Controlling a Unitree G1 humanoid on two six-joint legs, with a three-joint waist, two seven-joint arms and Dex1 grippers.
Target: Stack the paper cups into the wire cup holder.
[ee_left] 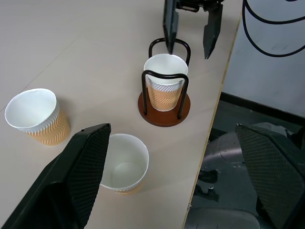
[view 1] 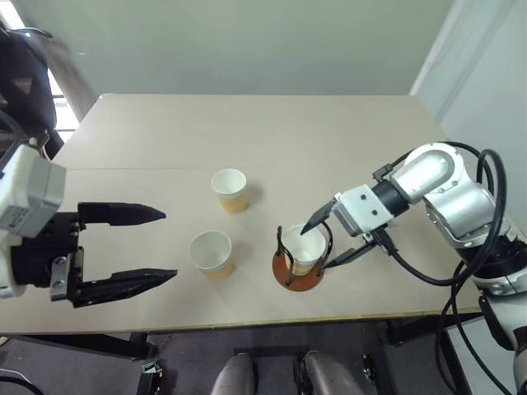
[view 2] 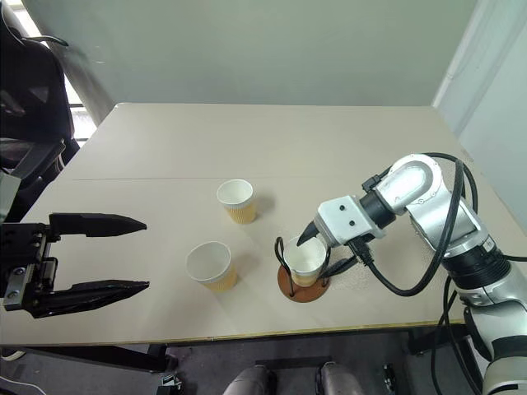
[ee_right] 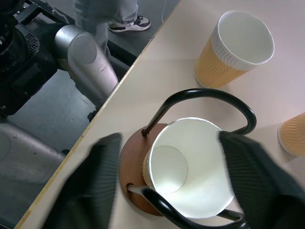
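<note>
One paper cup (view 1: 305, 247) sits between the black wire loops of the wire cup holder (ee_left: 164, 114), near the table's front edge. My right gripper (view 1: 329, 240) hovers just above it, open, with one fingertip (ee_left: 169, 28) over the rim and the other off to the side, holding nothing. Two more paper cups stand upright on the table to the left of the holder, one nearer (view 1: 211, 253) and one farther back (view 1: 229, 189). My left gripper (view 1: 169, 245) is open at the left, level with the nearer cup and apart from it.
The beige table (view 1: 247, 132) stretches back to a pale wall. Its front edge (view 1: 247, 322) runs just below the holder. A dark chair (view 2: 33, 90) stands at the far left.
</note>
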